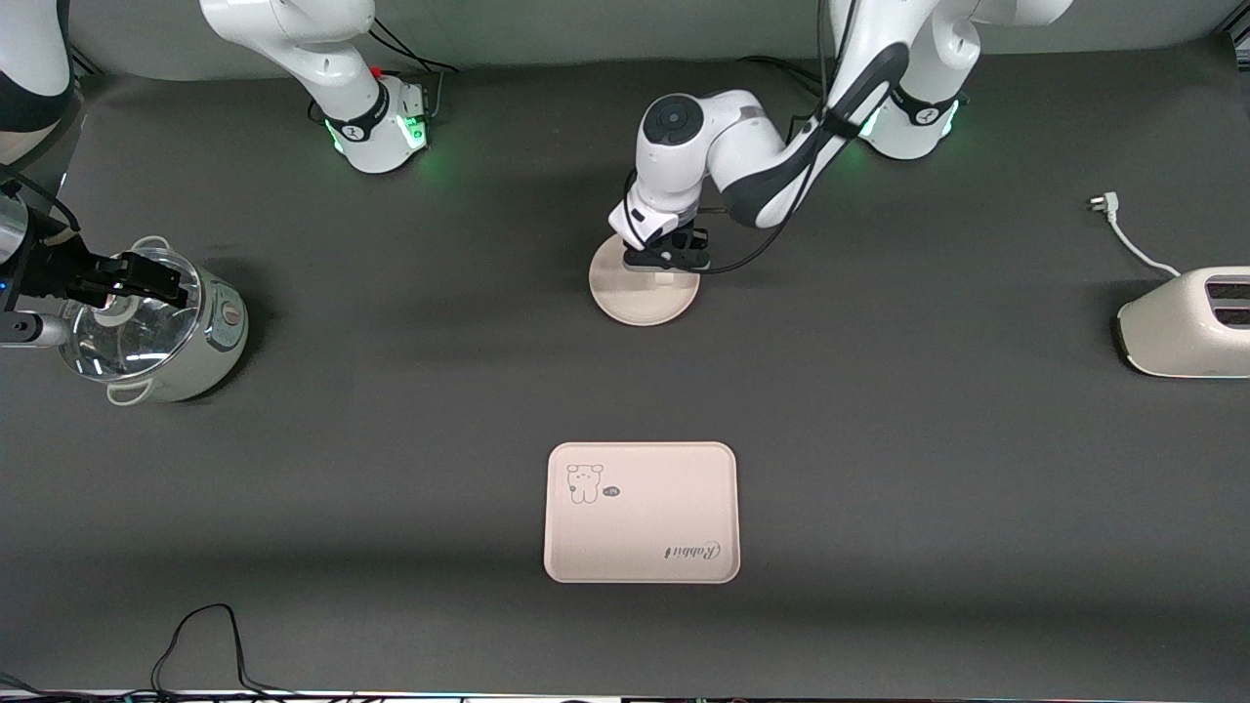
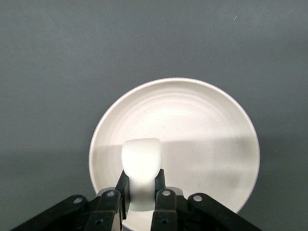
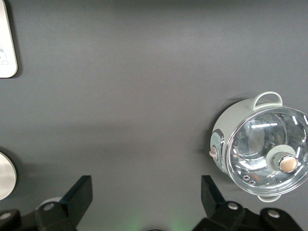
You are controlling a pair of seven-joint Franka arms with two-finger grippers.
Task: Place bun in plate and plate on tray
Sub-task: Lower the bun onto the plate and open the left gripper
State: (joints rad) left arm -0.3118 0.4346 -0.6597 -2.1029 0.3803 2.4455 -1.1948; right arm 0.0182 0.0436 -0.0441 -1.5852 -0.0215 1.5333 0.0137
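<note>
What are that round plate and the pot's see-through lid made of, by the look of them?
The plate looks like glazed ceramic or maybe melamine: cream-white, with faint concentric rings and a soft sheen. The pot's lid looks like clear glass, mirroring the lights and showing the inside, though clear plastic is possible. The bun in the left gripper looks smooth and matte.

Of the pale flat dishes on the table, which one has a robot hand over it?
The round plate: the left gripper hangs over it, shut on the bun. The rectangular tray, nearer the front camera, has nothing over it.
</note>
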